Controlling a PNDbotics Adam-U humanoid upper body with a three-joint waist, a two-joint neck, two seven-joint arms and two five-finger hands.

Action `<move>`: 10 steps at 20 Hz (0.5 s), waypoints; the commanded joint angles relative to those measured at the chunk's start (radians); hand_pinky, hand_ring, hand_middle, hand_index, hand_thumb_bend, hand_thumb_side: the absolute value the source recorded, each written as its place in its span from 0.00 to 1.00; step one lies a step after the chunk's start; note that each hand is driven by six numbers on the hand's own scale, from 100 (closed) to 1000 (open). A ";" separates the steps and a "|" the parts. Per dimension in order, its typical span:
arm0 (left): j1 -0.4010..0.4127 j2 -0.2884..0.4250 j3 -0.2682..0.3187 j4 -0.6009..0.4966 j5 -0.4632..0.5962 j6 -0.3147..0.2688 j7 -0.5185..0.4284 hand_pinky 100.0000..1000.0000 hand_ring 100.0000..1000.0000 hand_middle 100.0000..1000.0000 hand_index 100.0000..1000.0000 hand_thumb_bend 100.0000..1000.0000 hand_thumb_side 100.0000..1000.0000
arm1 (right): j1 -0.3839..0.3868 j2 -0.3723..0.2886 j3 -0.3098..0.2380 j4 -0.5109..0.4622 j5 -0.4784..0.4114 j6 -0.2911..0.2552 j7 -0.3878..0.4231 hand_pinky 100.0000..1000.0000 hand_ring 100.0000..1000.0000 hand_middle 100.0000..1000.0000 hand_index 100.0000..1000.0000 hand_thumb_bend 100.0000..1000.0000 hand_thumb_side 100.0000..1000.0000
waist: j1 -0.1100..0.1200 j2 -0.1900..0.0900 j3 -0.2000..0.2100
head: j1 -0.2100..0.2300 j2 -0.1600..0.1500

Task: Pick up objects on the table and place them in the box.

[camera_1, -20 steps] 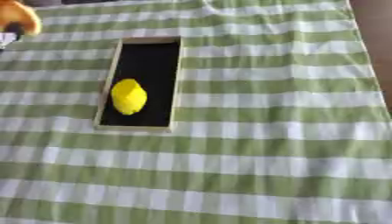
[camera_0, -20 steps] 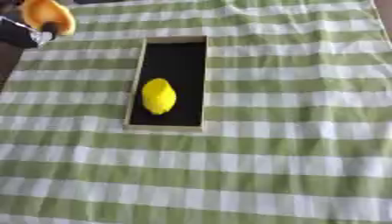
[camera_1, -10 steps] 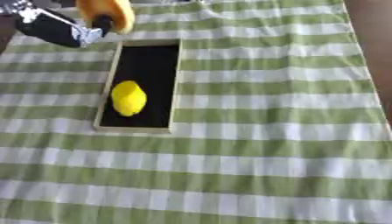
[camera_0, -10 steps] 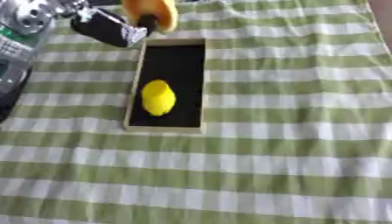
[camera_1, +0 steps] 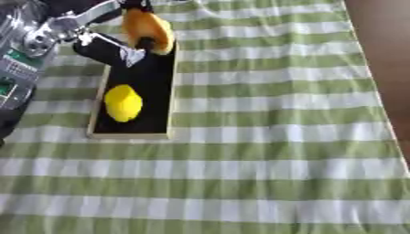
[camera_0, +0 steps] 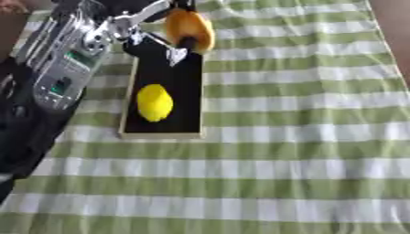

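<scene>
Bread roll (camera_0: 189,29): held in curled fingers of left hand (camera_0: 144,20), now carried over far end of box (camera_0: 128,107), no longer off to the left. Lemon (camera_0: 154,103): already inside box. Release pending. Right hand: not visible. Desk (camera_0: 304,137): checked cloth.

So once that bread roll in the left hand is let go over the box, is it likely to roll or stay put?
The bread roll looks rounded and smooth, so it may roll a little. The box has raised walls that should stop it. The yellow lemon lies in the near half, so it may bump that.
</scene>
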 commanded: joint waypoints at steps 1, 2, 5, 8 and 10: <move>-0.026 -0.018 -0.009 0.040 -0.036 -0.016 0.011 0.65 0.55 0.46 0.43 0.02 0.09 | -0.016 -0.019 -0.012 0.000 -0.007 0.002 -0.003 0.90 0.82 0.75 0.83 0.00 0.57 | -0.003 -0.019 -0.003 | -0.020 -0.008; -0.027 -0.024 -0.015 0.055 -0.042 -0.023 0.010 0.65 0.55 0.47 0.43 0.02 0.09 | -0.017 -0.018 -0.012 0.000 -0.008 0.002 -0.004 0.90 0.82 0.75 0.83 0.00 0.57 | -0.002 -0.018 -0.005 | -0.022 -0.009; -0.024 -0.028 -0.035 0.092 -0.063 -0.040 0.005 0.65 0.56 0.47 0.44 0.02 0.08 | -0.015 -0.018 -0.014 0.003 -0.009 0.003 -0.005 0.90 0.82 0.75 0.83 0.00 0.57 | 0.002 -0.017 -0.008 | -0.025 -0.010; -0.014 -0.019 -0.034 0.116 -0.102 -0.037 0.016 0.65 0.56 0.47 0.44 0.02 0.08 | -0.009 -0.022 -0.018 0.005 -0.009 0.003 -0.010 0.90 0.82 0.75 0.83 0.00 0.57 | 0.005 -0.016 -0.009 | -0.033 -0.013; -0.004 -0.005 -0.023 0.128 -0.127 -0.027 0.033 0.65 0.56 0.47 0.44 0.02 0.09 | -0.003 -0.026 -0.021 0.006 -0.009 0.003 -0.014 0.90 0.82 0.75 0.83 0.00 0.57 | 0.006 -0.017 -0.009 | -0.042 -0.013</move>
